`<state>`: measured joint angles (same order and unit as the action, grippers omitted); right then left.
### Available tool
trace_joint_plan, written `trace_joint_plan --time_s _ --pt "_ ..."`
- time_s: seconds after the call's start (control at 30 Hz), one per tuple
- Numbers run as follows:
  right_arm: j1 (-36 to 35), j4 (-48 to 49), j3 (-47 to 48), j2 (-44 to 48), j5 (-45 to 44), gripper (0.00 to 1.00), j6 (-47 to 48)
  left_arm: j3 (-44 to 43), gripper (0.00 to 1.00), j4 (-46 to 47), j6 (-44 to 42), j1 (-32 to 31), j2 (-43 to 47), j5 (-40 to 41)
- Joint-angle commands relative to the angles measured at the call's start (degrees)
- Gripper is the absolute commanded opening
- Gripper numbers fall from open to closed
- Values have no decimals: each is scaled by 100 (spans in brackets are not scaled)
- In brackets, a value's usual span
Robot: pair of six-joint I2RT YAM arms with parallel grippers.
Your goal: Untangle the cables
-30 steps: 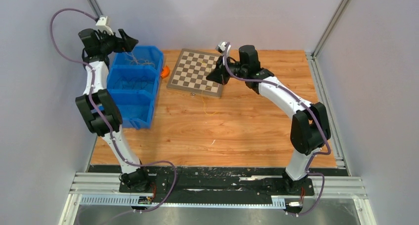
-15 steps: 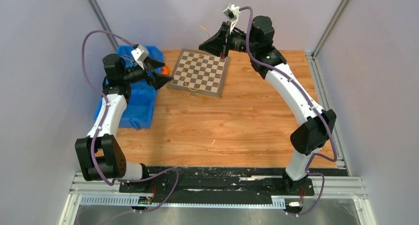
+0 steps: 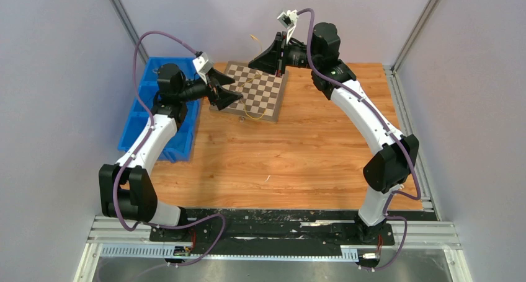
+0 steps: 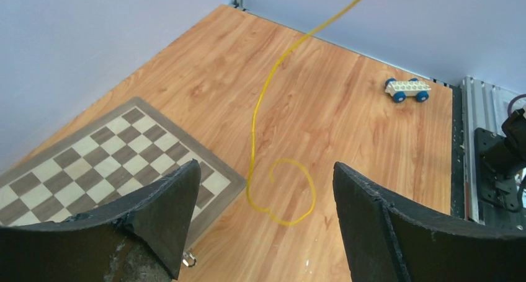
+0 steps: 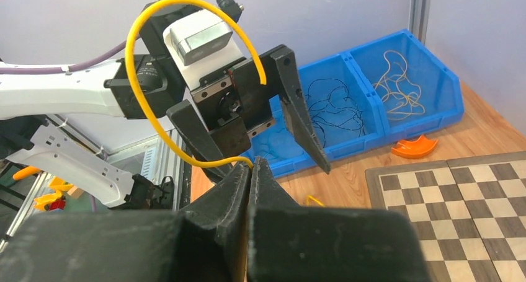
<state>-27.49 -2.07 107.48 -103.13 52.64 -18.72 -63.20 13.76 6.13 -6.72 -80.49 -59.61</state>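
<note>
Wood-grain tabletop inside grey walls. Checkerboard mat at the far middle, blue bins along the far left edge.

- Right gripper: raised above the far edge of the mat, fingers pressed together on one end of a single yellow cable. Just past the pinch the short free end arcs up and over in a loop.
- From the pinch the cable hangs down. Its lower end hangs clear of the table and curls into an open ring. No other wire is caught on it, as far as the views show.
- Left gripper: jaws spread wide, holding nothing. It is pointed at the hanging span from the bin side, and the wrist view shows the cable framed between the two fingers but not touched.
- Bins: dark cables lie in the middle compartment and pale yellow cables in the end one.
- Small wheeled toy brick sits on the table, well apart from the work.

Judgement: this strand is already separated, and the step in hand looks like a second grasp or hand-over. The next move calls for the left jaws to advance until the thin wire sits squarely between the pads, then close. The wire is slack and may swing, so a slow approach is needed. The right must hold its pinch until the left has it.
</note>
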Motion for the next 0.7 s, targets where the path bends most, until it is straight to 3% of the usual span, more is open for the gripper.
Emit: trace_joint_plan --time_s 0.0,0.23,0.3,0.37,0.43,0.57,0.67 --pt "-47 153 3 78 84 0 -160 -589 84 27 -28 -249 -291 212" --pt "-93 360 -8 141 34 0 -195 -1183 57 -571 -174 -376 -772 423" --pt "-95 356 -29 152 4 0 -201 -1302 43 -682 -214 -383 -827 512" --pt "-84 358 -78 168 -61 0 -221 -1434 10 -821 -214 -386 -857 516" --pt "-12 363 -152 170 -119 0 -291 -1503 0 -862 -132 -391 -821 425" --pt "375 357 -537 145 -316 0 -579 -1317 0 -67 649 -364 -498 -4" --pt "616 327 -944 25 -437 0 -686 -996 0 1587 1797 -326 -227 -7"
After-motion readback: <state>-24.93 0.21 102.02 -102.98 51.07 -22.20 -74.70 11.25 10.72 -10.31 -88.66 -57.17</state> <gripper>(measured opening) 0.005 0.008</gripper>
